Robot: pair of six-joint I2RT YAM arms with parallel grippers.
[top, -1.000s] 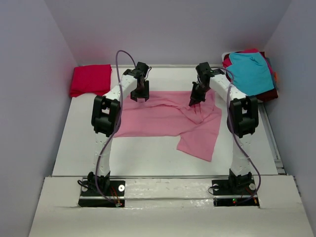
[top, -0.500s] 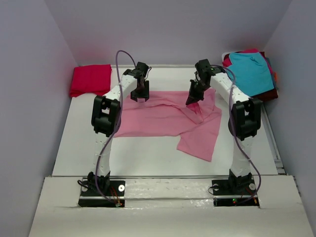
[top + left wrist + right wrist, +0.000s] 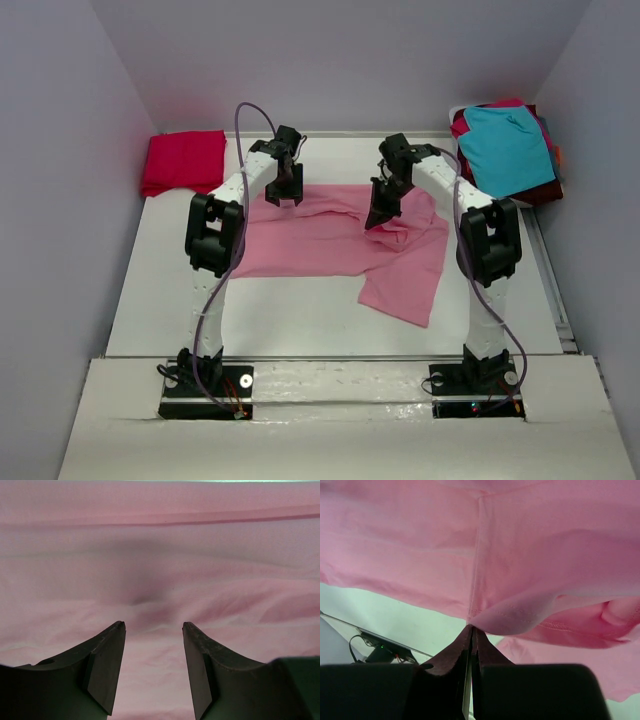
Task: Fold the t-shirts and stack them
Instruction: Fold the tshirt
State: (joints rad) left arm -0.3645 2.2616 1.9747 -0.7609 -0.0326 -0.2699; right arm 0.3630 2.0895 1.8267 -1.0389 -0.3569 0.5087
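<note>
Pink t-shirt (image 3: 320,240) lies long-axis left-to-right; right claw (image 3: 376,222) pinches its hem, left claw (image 3: 284,197) gapes.

A spread t-shirt (image 3: 310,245) is laid across the middle of the table (image 3: 290,320); a folded t-shirt (image 3: 183,162) is set far left, seemingly a pile of t-shirts (image 3: 508,148) far right.

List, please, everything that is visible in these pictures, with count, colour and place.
pink t-shirt: 1, light pink, spread on the table centre
red t-shirt: 1, crimson, folded, far left corner
teal t-shirt: 1, teal, top of far right pile
shirts under it: count unclear, maroon and red edges
table: 1, white
left gripper: 1, black, open above the pink t-shirt
right gripper: 1, black, shut on its edge
</note>
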